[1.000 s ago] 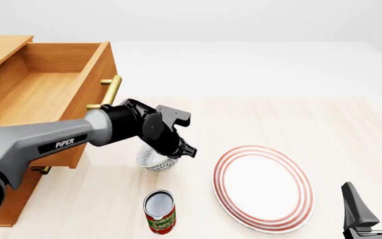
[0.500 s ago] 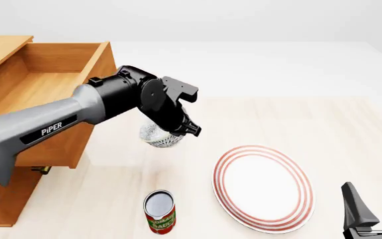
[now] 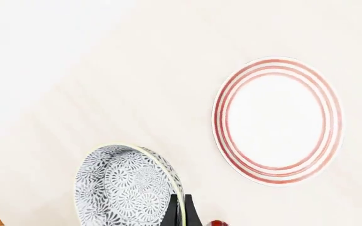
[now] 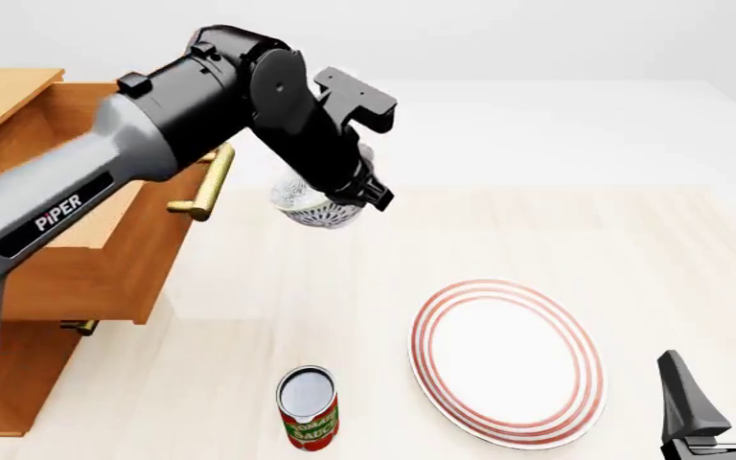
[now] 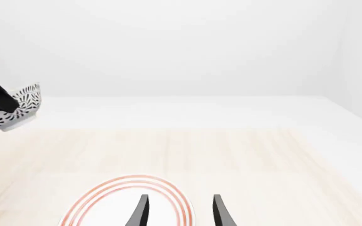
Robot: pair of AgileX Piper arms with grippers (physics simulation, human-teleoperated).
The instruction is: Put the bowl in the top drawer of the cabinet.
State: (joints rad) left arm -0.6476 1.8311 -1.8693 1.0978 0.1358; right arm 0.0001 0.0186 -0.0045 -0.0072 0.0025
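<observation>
The blue-grey speckled bowl (image 4: pixel 314 207) hangs in the air above the table, just right of the drawer front, with my left gripper (image 4: pixel 346 195) shut on its rim. In the left wrist view the bowl (image 3: pixel 126 187) is tilted on edge, its rim pinched between the fingers (image 3: pixel 187 213). The cabinet (image 4: pixel 11 383) stands at the left with its top drawer (image 4: pixel 80 177) pulled open and its brass handle (image 4: pixel 210 180) facing the bowl. My right gripper (image 4: pixel 724 398) rests open at the near right, far from the bowl (image 5: pixel 12 111).
A large red-ringed white plate (image 4: pixel 506 360) lies right of centre on the table. A tomato sauce can (image 4: pixel 308 407) stands upright near the front edge, below the bowl. A lower drawer handle (image 4: pixel 77 327) shows under the open drawer.
The left arm has lifted the bowl off the table and carried it up and slightly back, level with the open drawer's front. The right arm has not moved.
</observation>
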